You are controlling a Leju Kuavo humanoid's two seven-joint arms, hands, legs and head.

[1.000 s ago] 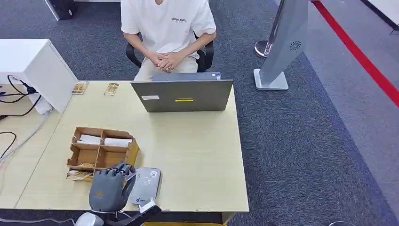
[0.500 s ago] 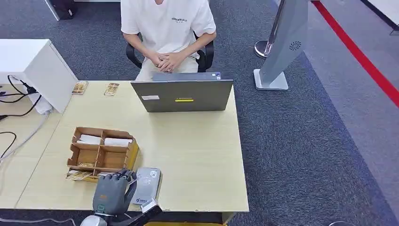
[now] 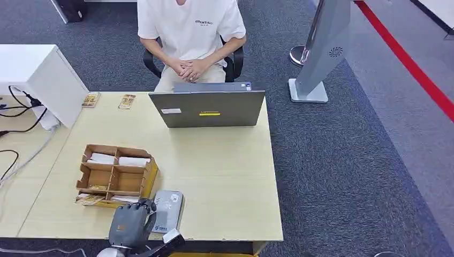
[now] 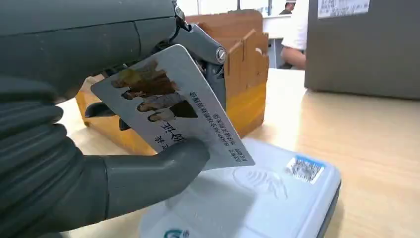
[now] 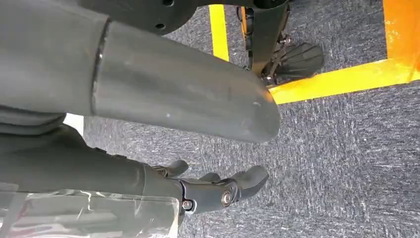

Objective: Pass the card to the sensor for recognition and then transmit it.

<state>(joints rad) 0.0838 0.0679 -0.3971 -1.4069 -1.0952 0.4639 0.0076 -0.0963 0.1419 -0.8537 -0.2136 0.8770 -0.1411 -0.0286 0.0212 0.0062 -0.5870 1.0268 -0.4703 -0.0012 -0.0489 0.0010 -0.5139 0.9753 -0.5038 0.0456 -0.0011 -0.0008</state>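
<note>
Dark grey carpet surrounds a pale wooden table (image 3: 225, 176), with a red line across the floor at far right. Nearest the robot, at the table's front edge, the left hand (image 3: 128, 227) pinches a printed card (image 4: 171, 116) between thumb and fingers; the card is held tilted, just above the near end of the sensor (image 3: 167, 210), a flat grey pad with rounded corners lying on the table. Whether the card touches the pad cannot be told from the wrist view. The right hand (image 5: 218, 191) hangs beside the robot's body over the carpet, near yellow floor tape, fingers loosely curled and holding nothing. Just beyond the left hand stands a brown cardboard organiser (image 3: 115, 174) with several compartments; white items lie in its two far compartments and more cards rest at its near left corner. Farther back, an open grey laptop (image 3: 207, 107) faces away, its lid toward the robot. Two small printed cards (image 3: 110, 100) lie near the table's far left edge. Behind the table a person (image 3: 191, 32) in a white shirt sits on a chair, hands clasped. A grey stand (image 3: 321, 53) rises at far right.
</note>
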